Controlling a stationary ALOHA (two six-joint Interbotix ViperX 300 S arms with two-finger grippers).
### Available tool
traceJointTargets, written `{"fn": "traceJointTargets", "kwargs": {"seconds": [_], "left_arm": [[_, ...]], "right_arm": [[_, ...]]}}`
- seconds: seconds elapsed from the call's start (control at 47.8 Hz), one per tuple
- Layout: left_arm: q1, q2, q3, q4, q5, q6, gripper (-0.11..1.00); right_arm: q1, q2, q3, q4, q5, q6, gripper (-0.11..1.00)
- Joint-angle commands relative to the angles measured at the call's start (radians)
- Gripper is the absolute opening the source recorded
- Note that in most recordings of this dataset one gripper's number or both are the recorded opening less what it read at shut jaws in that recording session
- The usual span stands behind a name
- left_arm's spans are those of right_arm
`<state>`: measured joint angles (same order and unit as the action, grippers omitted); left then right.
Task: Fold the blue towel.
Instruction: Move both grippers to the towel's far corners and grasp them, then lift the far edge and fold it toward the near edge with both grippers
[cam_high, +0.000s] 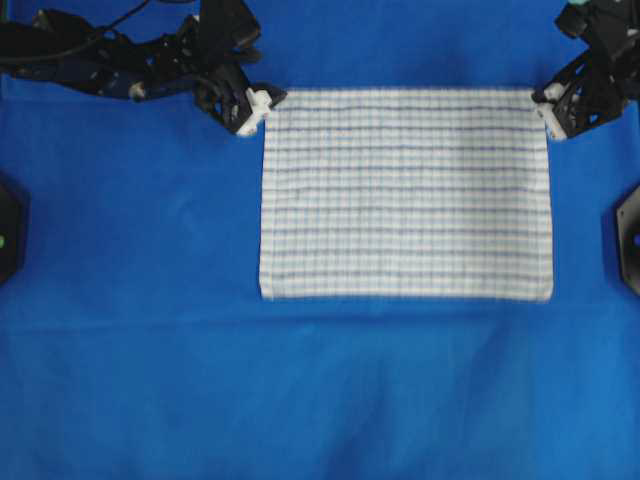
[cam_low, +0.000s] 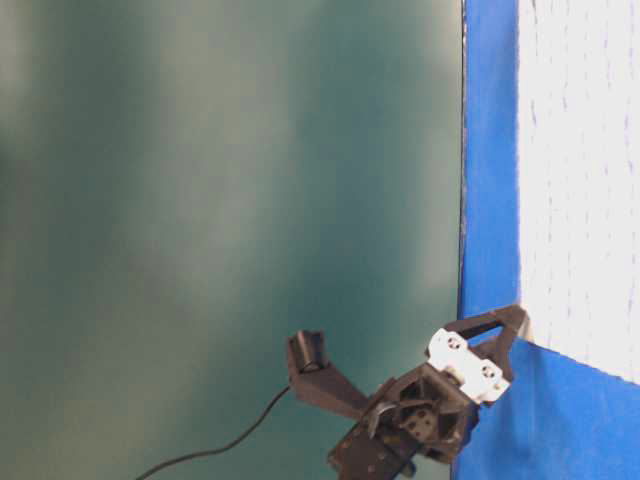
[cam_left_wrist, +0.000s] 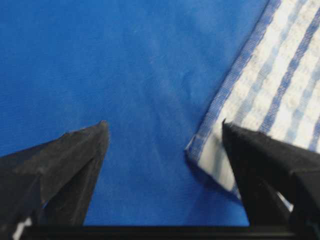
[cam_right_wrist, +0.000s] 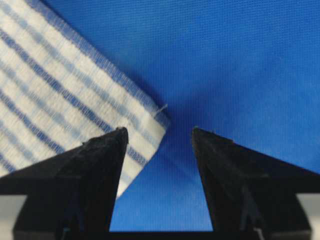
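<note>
The blue towel (cam_high: 405, 193), white with thin blue stripes, lies flat as a rectangle on the blue table covering (cam_high: 320, 400). My left gripper (cam_high: 258, 108) stands open at the towel's far left corner (cam_left_wrist: 200, 150); that corner lies between the jaws, beside the right finger (cam_left_wrist: 265, 170), and nothing is held. My right gripper (cam_high: 548, 108) is open at the far right corner (cam_right_wrist: 162, 117), which lies between its fingertips. In the table-level view a gripper (cam_low: 480, 350) sits at the towel's (cam_low: 580, 180) corner.
Black arm bases sit at the left edge (cam_high: 10, 230) and right edge (cam_high: 628, 240) of the overhead view. The blue covering spreads wide in front of the towel. A dark green floor lies beyond the table's edge.
</note>
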<state>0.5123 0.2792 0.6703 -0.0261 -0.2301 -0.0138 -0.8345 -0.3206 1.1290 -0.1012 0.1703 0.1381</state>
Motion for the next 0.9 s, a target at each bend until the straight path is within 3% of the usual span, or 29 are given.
{"fn": "traceJointTargets", "kwargs": {"seconds": [0.0,0.23,0.335,0.398,0.544,0.586,0.691,0.879], "left_arm": [[0.000,0.006,-0.023,0.000,-0.009,0.002,0.88],[0.000,0.040,-0.032,-0.002,-0.002,0.005,0.86],[-0.005,0.040,-0.029,-0.002,0.002,0.003,0.80],[-0.009,0.040,-0.025,-0.002,0.014,0.003,0.69],[-0.021,0.037,-0.020,0.003,0.060,0.009,0.32],[-0.026,0.037,-0.018,0.003,0.071,0.014,0.22],[-0.032,0.035,-0.018,0.003,0.084,0.031,0.03],[-0.037,0.026,-0.026,0.003,0.089,0.038,0.03]], "right_arm": [[-0.014,0.038,-0.025,-0.003,-0.038,0.000,0.59],[-0.026,0.147,-0.051,-0.003,-0.075,-0.006,0.58],[-0.028,0.176,-0.058,-0.003,-0.097,-0.015,0.57],[-0.026,0.183,-0.058,-0.003,-0.095,-0.017,0.53],[-0.028,0.176,-0.051,-0.005,-0.086,-0.017,0.12],[-0.026,0.172,-0.051,-0.003,-0.080,-0.017,0.05],[-0.026,0.170,-0.051,-0.003,-0.077,-0.017,0.05],[-0.028,0.163,-0.057,-0.003,-0.077,-0.011,0.05]]}}
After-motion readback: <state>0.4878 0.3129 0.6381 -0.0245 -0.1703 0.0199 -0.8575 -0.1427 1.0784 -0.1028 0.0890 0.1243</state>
